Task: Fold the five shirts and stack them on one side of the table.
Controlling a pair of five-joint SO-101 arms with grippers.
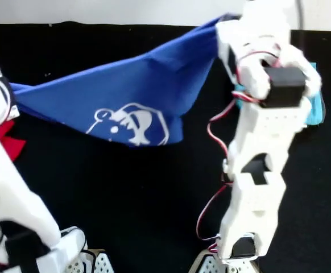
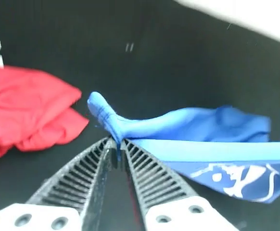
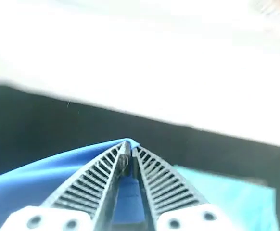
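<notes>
Cloth is pinched between the shut jaws of the left gripper (image 2: 116, 147): a bunched corner of the blue shirt (image 2: 202, 130) is held there and sticks out a little past the tips. Beside this gripper a crumpled red shirt (image 2: 29, 115) is seen lying on the black table (image 1: 125, 199); in the high view it is mostly covered by the left arm. The blue shirt is stretched in the air above the table between both arms, and its white print is carried on the sagging middle part. At the right, the opposite end of the blue shirt is clamped in the right gripper (image 3: 129, 147), whose jaws are closed tight on the fabric. A turquoise cloth (image 3: 226, 197) is seen on the table behind the right arm; it is largely hidden, so its shape cannot be told.
</notes>
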